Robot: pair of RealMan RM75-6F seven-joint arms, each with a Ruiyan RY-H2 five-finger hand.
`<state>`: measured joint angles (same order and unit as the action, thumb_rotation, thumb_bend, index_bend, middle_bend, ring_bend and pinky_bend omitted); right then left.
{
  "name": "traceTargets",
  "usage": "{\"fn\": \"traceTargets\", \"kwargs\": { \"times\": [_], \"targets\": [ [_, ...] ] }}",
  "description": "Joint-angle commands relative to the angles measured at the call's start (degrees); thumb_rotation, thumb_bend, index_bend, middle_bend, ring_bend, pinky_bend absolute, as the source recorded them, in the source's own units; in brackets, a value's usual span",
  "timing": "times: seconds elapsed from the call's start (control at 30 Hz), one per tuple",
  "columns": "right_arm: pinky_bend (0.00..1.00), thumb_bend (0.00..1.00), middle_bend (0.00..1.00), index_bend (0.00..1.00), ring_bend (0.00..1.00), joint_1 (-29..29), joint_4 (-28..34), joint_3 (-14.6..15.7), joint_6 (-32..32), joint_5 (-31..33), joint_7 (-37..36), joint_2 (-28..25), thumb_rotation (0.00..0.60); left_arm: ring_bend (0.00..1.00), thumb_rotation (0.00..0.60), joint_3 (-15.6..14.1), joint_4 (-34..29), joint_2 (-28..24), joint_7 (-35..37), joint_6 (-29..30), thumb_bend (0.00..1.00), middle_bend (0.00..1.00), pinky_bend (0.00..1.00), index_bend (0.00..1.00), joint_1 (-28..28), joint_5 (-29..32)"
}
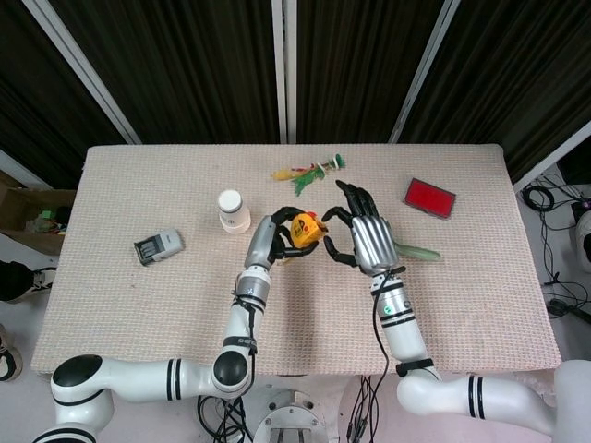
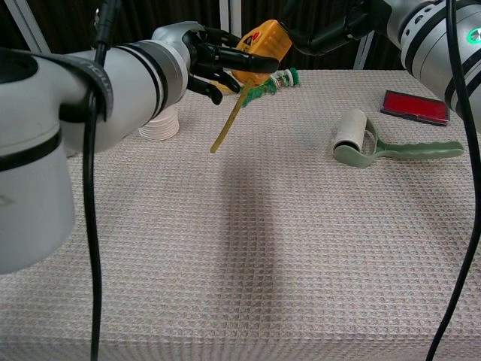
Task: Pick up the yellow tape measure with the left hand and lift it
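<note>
Dark curtains are backing the beige woven tablecloth [image 2: 301, 248]. Your left hand [image 2: 207, 54] is gripping the yellow tape measure [image 2: 259, 45] aloft, its yellow blade [image 2: 228, 120] dangling. Your right hand [image 1: 362, 238] is hovering nearby, fingers spread, empty. Lifting looks nearly done; your right hand is probably reaching for the tape measure next.

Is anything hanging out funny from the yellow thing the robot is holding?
Yes. The left hand holds the yellow tape measure up off the table, and a strip of tape sticks out and dangles below it instead of being rolled inside. Nothing else looks odd.
</note>
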<state>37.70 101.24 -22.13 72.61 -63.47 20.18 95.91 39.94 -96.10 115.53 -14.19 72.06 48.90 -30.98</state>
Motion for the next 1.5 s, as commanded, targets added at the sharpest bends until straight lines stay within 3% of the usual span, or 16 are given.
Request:
{"fn": "traceTargets", "kwargs": {
  "times": [0.03, 0.77, 1.27, 1.5],
  "targets": [
    [0.0, 0.33, 0.07, 0.45, 0.0, 0.24, -0.22, 0.06, 0.45, -0.06, 0.4, 0.33, 0.6, 0.63, 0.6, -0.1, -0.27, -0.2, 0.36, -0.02, 0.45, 0.69, 0.78, 0.67, 0.06, 0.31],
    [0.0, 0.36, 0.08, 0.47, 0.0, 1.36, -1.71, 0.38, 1.83, 0.74, 1.37, 1.73, 0.6, 0.63, 0.6, -1.47, -2.19, -2.06, 2.96, -1.18, 0.46, 0.69, 0.78, 0.67, 0.2, 2.16],
    [0.0, 0.37, 0.1, 0.55, 0.0, 1.17, -1.91, 0.14, 2.8, 1.26, 1.28, 1.54, 0.6, 0.63, 0.6, -2.37, -2.69, -3.26, 4.75, -1.48, 0.47, 0.69, 0.78, 0.68, -0.14, 2.6],
    [0.0, 0.47, 0.11, 0.61, 0.0, 1.16, -2.5, -0.01, 2.87, 1.41, 0.64, 1.56, 0.6, 0.63, 0.6, -2.54, -2.9, -3.74, 5.53, -1.85, 0.47, 0.69, 0.78, 0.68, -0.21, 2.8]
  ]
}}
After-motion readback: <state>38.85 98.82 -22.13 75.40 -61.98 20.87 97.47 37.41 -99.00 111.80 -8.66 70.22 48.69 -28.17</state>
